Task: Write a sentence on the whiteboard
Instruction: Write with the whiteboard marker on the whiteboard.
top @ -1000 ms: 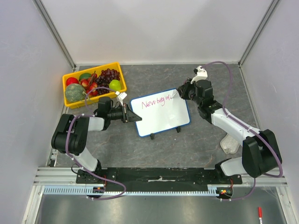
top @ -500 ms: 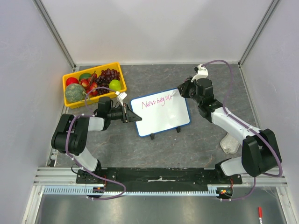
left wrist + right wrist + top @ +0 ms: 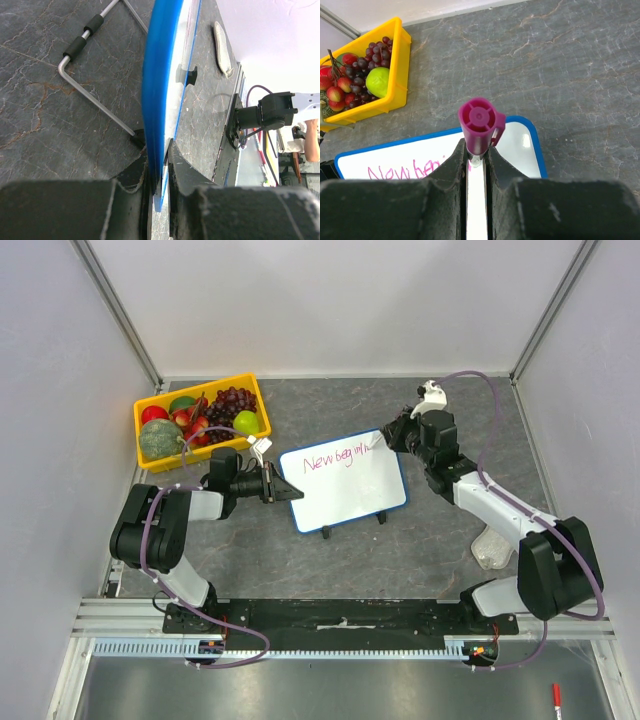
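The whiteboard [image 3: 350, 495], blue-framed, stands tilted on the dark table's middle. My left gripper [image 3: 290, 492] is shut on its left edge; in the left wrist view the blue frame [image 3: 156, 90] runs edge-on between the fingers of that gripper [image 3: 160, 165]. The sentence [image 3: 336, 458] is pink writing along the board's top, reading roughly "New begin". My right gripper [image 3: 387, 440] is shut on a pink marker [image 3: 480, 122], which points down at the board's upper right. In the right wrist view the marker's tip is hidden behind the gripper [image 3: 476, 157], with the writing [image 3: 395, 172] to its left.
A yellow tray [image 3: 262, 418] of fruit sits at the back left, close to the left arm. A clear plastic piece [image 3: 490, 545] lies by the right arm. A red pen [image 3: 556, 700] lies below the table's front rail. The board's wire stand [image 3: 95, 100] rests on the table.
The right gripper has shifted slightly to the right with the marker, and the pink writing has grown by a stroke or two. The left gripper and the board have not moved.
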You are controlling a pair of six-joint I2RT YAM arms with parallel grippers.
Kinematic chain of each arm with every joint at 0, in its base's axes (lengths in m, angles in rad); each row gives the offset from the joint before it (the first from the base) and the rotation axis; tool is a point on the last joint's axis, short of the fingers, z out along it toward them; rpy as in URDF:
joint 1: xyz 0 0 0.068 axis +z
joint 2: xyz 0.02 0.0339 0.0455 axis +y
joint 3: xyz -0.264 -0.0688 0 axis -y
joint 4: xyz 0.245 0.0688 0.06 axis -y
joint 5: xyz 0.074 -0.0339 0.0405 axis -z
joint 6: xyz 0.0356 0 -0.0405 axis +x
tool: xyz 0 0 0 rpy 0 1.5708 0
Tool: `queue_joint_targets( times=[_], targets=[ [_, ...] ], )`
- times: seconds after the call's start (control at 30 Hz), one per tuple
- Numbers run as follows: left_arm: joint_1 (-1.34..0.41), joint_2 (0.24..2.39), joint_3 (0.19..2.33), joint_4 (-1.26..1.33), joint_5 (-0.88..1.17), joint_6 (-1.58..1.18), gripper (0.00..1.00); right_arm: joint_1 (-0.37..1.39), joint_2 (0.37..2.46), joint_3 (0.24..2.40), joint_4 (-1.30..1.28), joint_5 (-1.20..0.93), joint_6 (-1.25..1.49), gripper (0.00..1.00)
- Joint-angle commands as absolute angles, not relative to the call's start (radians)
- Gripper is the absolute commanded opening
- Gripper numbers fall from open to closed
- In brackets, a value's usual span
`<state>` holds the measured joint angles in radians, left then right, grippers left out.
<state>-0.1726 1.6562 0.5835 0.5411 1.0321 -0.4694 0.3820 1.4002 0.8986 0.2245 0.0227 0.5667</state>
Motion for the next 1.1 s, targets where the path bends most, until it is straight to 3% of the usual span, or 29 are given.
queue_joint_targets(
  times=[0.0,0.6,1.07],
  targets=[
    [-0.175,1.654,0.595,0.514,0.96,-0.4,0.02,0.377,1.368,0.862,0.224,0.025,0.557,0.0],
    [-0.175,1.652,0.595,0.514,0.96,-0.4,0.02,0.373,1.313,0.933,0.226,0.067,0.574,0.0],
    [-0.175,1.655,0.595,0.514,0.96,-0.4,0.02,0.357,1.388,0.95,0.229,0.086,0.578,0.0]
  ],
)
